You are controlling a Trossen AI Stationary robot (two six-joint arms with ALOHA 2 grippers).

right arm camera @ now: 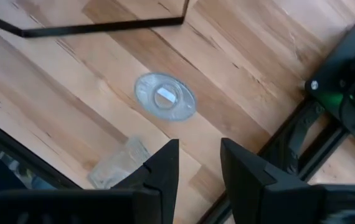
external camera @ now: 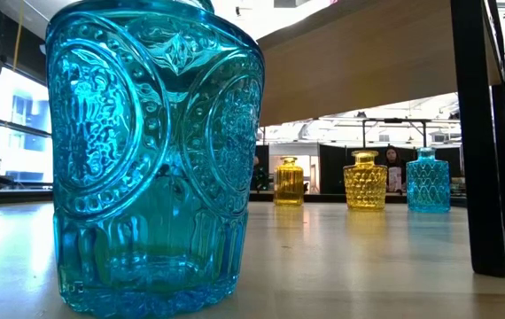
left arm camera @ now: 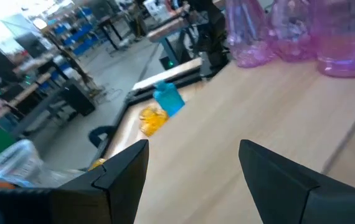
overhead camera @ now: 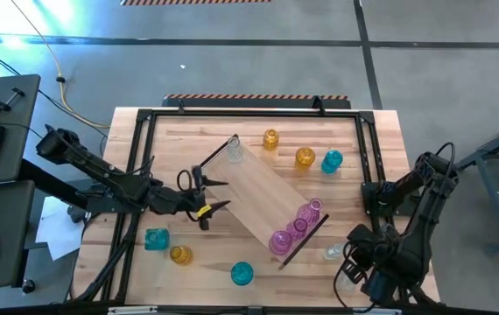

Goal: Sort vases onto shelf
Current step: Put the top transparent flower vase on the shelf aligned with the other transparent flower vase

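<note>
The shelf (overhead camera: 263, 197), a long light-wood board with thin dark end pieces, lies slanted across the middle of the table and carries three pink vases (overhead camera: 295, 227) close together at its end nearer the right arm. The other small glass vases, teal, amber and clear, stand on the table around it, except one clear vase at the shelf's other end. The left gripper (overhead camera: 207, 194) hovers at the shelf's edge with fingers wide apart and empty; the right gripper (right arm camera: 197, 171) hangs above a clear vase (right arm camera: 165, 96), its fingers a little apart, holding nothing.

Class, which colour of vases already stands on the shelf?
Pink and clear: three pink vases stand clustered at one end of the shelf, and one clear vase at the other. The yellow, teal and other clear ones all stand on the tabletop.
</note>
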